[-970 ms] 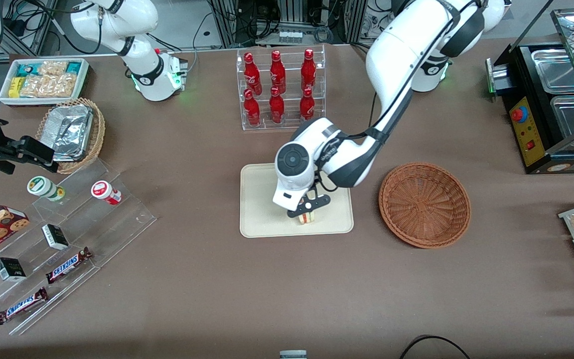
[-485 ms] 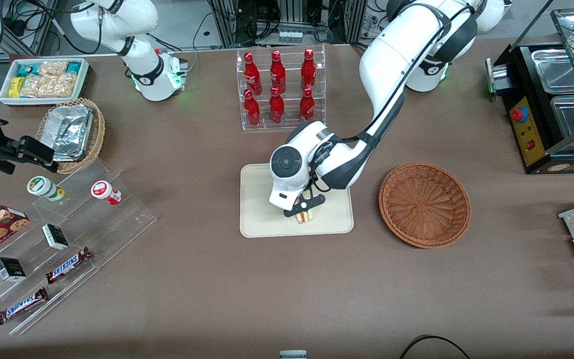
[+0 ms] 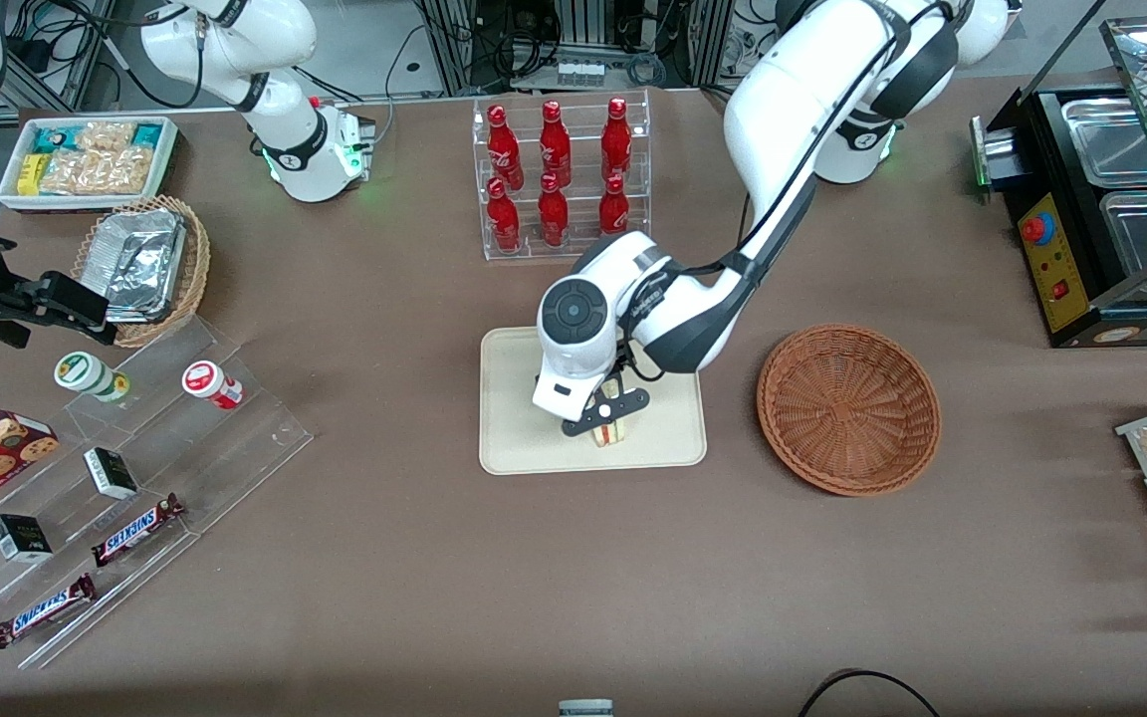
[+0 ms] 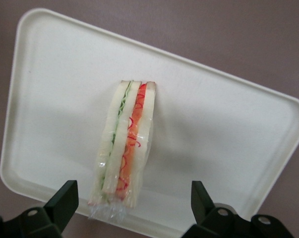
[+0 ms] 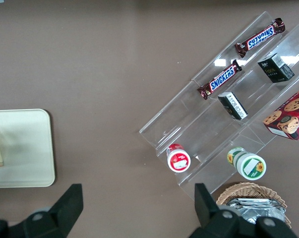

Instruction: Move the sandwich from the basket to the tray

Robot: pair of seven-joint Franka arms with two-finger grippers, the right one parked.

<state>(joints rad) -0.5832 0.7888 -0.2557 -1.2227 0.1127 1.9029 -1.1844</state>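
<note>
The sandwich (image 3: pixel 612 432) rests on the cream tray (image 3: pixel 514 438), near the tray's middle. In the left wrist view the sandwich (image 4: pixel 125 144) stands on its edge in clear wrap on the tray (image 4: pixel 213 129), showing green and red filling. My left gripper (image 3: pixel 605 412) hovers just above the sandwich; its fingers (image 4: pixel 65 198) stand wide apart on either side, touching nothing. The gripper (image 4: pixel 132 203) is open. The reddish-brown wicker basket (image 3: pixel 848 406) sits beside the tray, toward the working arm's end, with nothing in it.
A clear rack of red bottles (image 3: pixel 559 174) stands farther from the front camera than the tray. Clear stepped shelves with snacks (image 3: pixel 125 478) lie toward the parked arm's end. A black food warmer (image 3: pixel 1101 199) stands toward the working arm's end.
The gripper has let go of the sandwich and risen slightly; the arm's wrist shifted a little toward the parked arm's end. The sandwich stays on the tray.
</note>
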